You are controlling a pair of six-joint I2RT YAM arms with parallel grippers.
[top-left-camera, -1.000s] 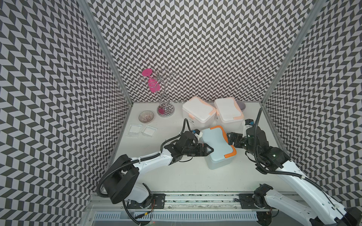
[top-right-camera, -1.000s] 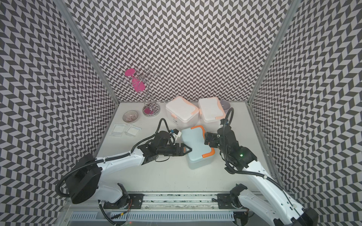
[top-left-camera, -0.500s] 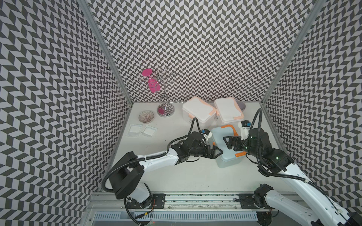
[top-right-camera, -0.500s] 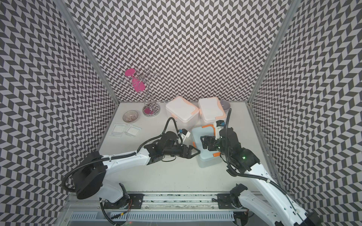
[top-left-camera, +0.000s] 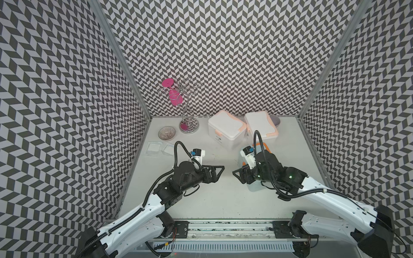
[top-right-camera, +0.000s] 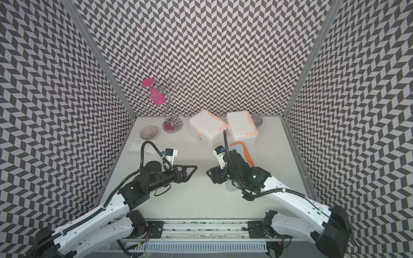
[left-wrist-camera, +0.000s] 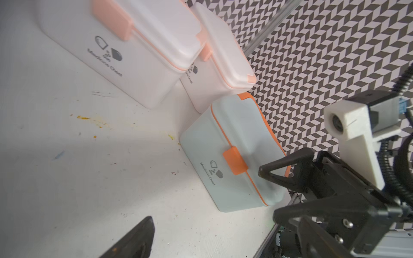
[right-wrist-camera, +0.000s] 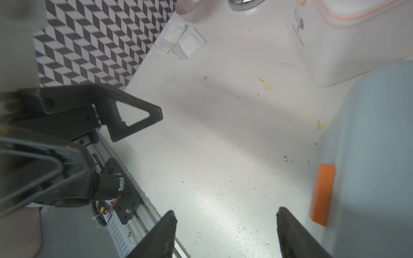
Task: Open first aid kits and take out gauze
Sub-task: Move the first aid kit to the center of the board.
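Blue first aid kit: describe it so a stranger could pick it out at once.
By the table's back wall stand two white peach-trimmed kits. In front of them, partly under the right arm, sits the blue first aid kit: the only pale blue one, with orange trim and latch.

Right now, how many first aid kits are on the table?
3: a white kit and a second white kit side by side at the far end, and a pale blue kit just in front of them. None looks hidden.
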